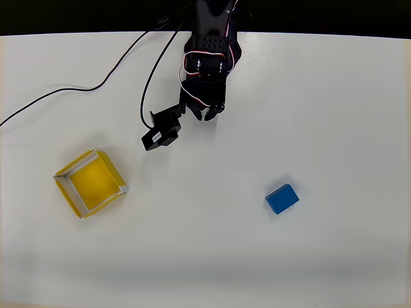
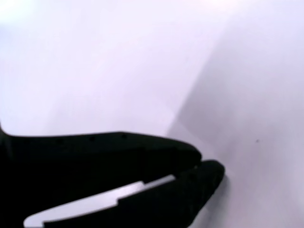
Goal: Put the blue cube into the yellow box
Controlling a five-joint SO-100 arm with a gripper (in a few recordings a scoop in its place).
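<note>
Overhead view, left to right.

Cable (image 1: 77,86): black, thin, running from the left edge across the white table (image 1: 334,96) up toward the arm's base.

Box (image 1: 90,182): yellow, shallow, square, pale rim; lower left of table, turned at an angle to the table edge. Nothing inside.

Camera module (image 1: 161,131): black, boxy, hanging off the arm's left side, above and right of the box.

Arm (image 1: 209,51): black, red and white wires along it, reaching down from the top edge at centre.

Gripper (image 1: 207,114): dark, pointing down the picture, just right of the module, over bare table. Well apart from both box and cube.

Cube (image 1: 282,198): blue, slightly oblong, flat on the table lower right of centre, turned a little. Far from the box, the gripper between and above them.

Wrist view: fingers (image 2: 142,156) black, blurred, meeting at their tips near the table; nearly closed, narrow, gripping nothing.
</note>
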